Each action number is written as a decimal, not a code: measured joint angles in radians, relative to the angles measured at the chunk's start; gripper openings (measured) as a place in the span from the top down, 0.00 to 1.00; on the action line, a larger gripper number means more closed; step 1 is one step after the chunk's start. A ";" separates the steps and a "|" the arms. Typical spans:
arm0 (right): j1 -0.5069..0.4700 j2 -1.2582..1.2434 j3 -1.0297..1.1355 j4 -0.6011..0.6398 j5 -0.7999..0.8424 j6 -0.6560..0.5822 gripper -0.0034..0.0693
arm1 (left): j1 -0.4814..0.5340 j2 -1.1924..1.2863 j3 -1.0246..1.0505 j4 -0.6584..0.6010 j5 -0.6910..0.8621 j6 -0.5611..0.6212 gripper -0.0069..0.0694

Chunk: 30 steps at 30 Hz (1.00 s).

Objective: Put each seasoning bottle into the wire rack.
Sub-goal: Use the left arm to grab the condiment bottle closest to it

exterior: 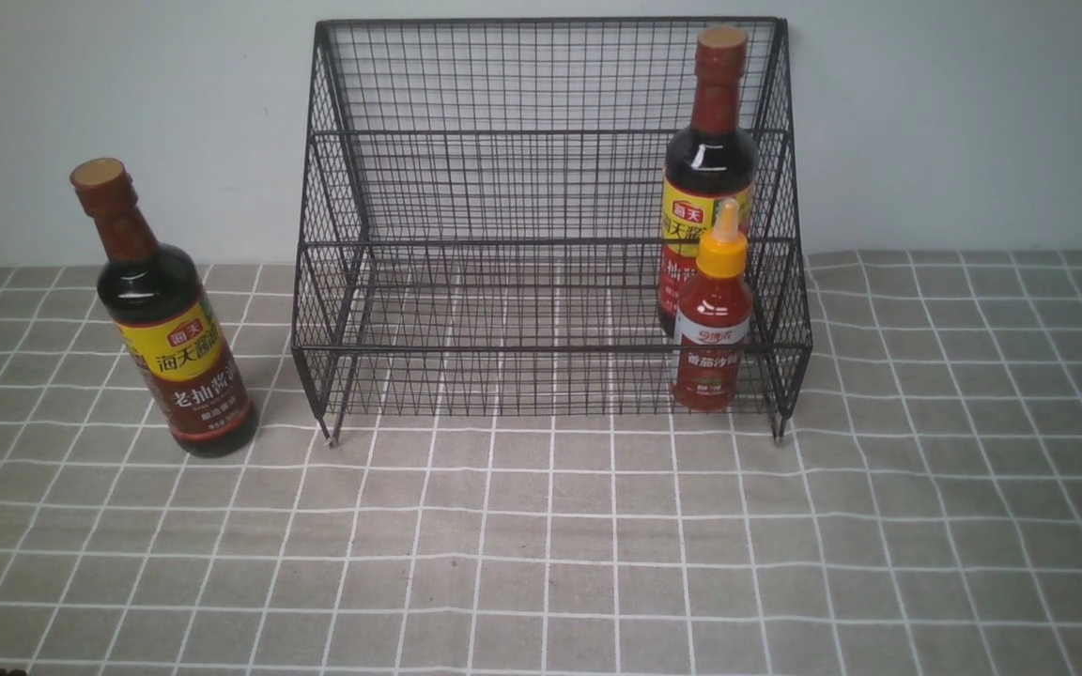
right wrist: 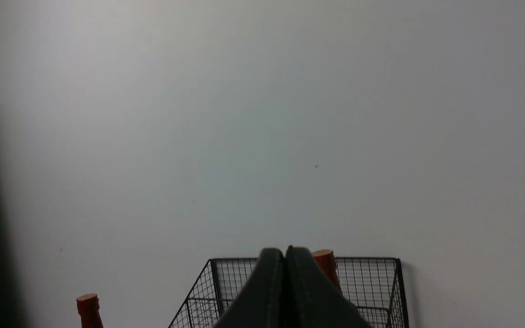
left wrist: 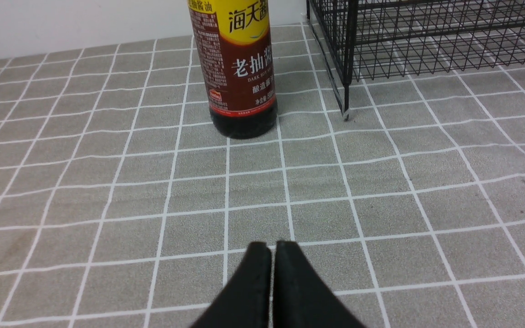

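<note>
Soy-sauce bottle (exterior: 170, 347) on the tablecloth (exterior: 541, 526), standing on its base just left of the wire rack (exterior: 503, 349) and not touching it, is the only one still out. It looks full of dark liquid, so I'd expect it to be heavy for its width, rigid and a bit tippy (tall, narrow base). The label is glossy and probably slick, so I'd grip across the round body at label height rather than the thin red-brown neck; glass or plastic, can't tell. Further back, the red sauce bottle (exterior: 712, 338) appears to sit in the rack's front lower tier at the right end. The second soy-sauce bottle (exterior: 708, 169) stands right behind it on the rear tier. Arms: neither shows in the front view. Left gripper (left wrist: 273, 246) is low over the cloth, fingers pressed together and holding nothing, aimed at the loose bottle's base with bare cloth between them — it will have to spread before it can grip. Right gripper (right wrist: 285, 250) is raised high, also closed and empty, pointing over the rack's top edge at the wall (right wrist: 262, 114).
</note>
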 joint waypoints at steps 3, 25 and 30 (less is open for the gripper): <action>0.000 0.000 0.025 0.006 -0.001 0.000 0.97 | 0.000 0.000 0.000 0.000 0.000 0.000 0.92; -0.065 0.001 0.313 0.096 -0.101 -0.238 0.97 | 0.000 0.000 0.000 0.000 0.000 0.000 0.92; -0.318 0.003 0.494 0.080 -0.091 -0.238 0.97 | 0.000 0.000 0.000 0.000 0.000 0.000 0.92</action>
